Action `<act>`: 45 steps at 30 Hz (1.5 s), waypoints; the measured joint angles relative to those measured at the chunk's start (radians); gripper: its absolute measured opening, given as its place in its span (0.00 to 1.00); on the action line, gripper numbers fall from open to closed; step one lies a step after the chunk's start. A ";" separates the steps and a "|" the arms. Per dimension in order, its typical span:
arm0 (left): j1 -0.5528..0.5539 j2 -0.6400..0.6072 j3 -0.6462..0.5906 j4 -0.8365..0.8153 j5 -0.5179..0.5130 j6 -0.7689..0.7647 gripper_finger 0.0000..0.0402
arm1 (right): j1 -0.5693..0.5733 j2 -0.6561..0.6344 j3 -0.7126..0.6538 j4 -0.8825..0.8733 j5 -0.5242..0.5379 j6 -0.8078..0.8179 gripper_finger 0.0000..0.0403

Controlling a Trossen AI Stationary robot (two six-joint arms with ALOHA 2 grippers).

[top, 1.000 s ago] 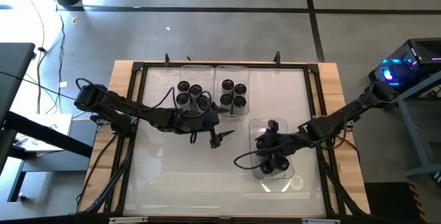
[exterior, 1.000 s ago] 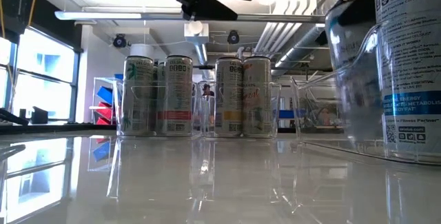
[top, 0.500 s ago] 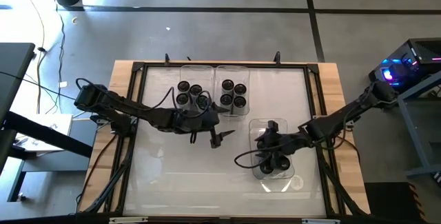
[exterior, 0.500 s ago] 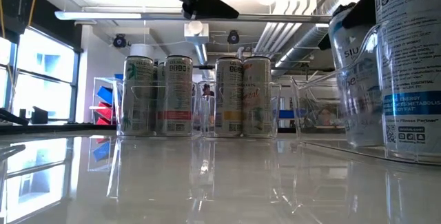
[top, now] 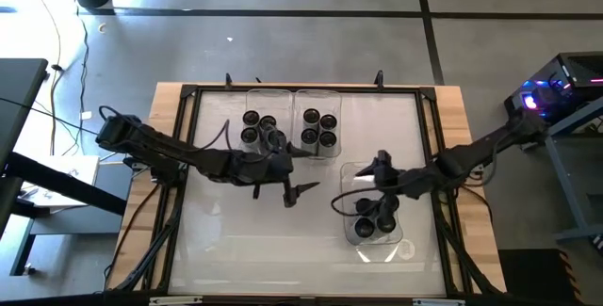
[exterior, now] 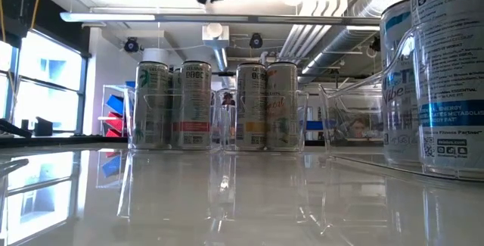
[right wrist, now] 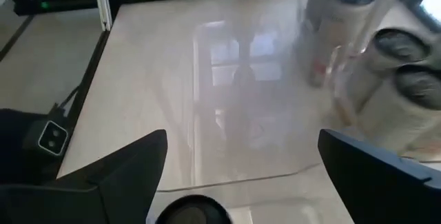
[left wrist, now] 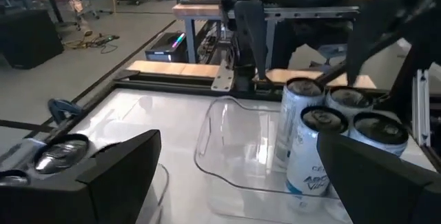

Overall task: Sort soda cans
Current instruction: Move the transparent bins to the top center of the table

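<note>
Two sets of jaws are wide open and hold nothing. The right gripper [top: 379, 167] hangs over the near clear bin [top: 396, 249], at the bin's far end, and its wrist view shows the fingers spread with only the shiny table [top: 236, 240] and one dark can top [right wrist: 193, 211] between them. The left gripper [top: 300, 169] hovers over bare table just in front of the two back bins, and its fingers are spread too, with nothing in them. My guess is that the right arm is above its bin because that bin is where cans get picked from or put down — and the left arm waits near the back bins to serve those. Soda cans sit in three groups. Four or five stand in the back left bin [top: 252, 94], four stand in the back right bin [top: 330, 94], and four stand in the near clear bin, just below the right gripper. Every can stands upright, with its long side going up and down and its dark round top facing the ceiling. The low view shows the back cans [exterior: 197, 106] standing straight in a row — none is tipped or lying down.
</note>
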 joint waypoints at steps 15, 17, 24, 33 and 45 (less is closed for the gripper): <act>-0.049 -0.374 -0.275 -0.120 -0.235 -0.062 0.96 | 0.236 -0.189 -0.026 -0.161 0.254 0.240 0.93; -0.068 -0.394 -0.316 -0.104 -0.259 -0.091 0.96 | 0.288 -0.122 0.003 -0.159 0.249 0.287 0.93; -0.130 -0.391 -0.335 -0.069 -0.293 -0.158 0.96 | 0.454 0.173 0.208 -0.285 0.166 0.554 0.93; -0.159 -0.391 -0.335 0.006 -0.335 -0.150 0.96 | 0.538 0.535 0.413 -0.345 -0.024 0.664 0.88; -0.159 -0.391 -0.335 0.027 -0.335 -0.149 0.96 | 0.447 0.791 0.603 -0.696 -0.056 0.559 0.57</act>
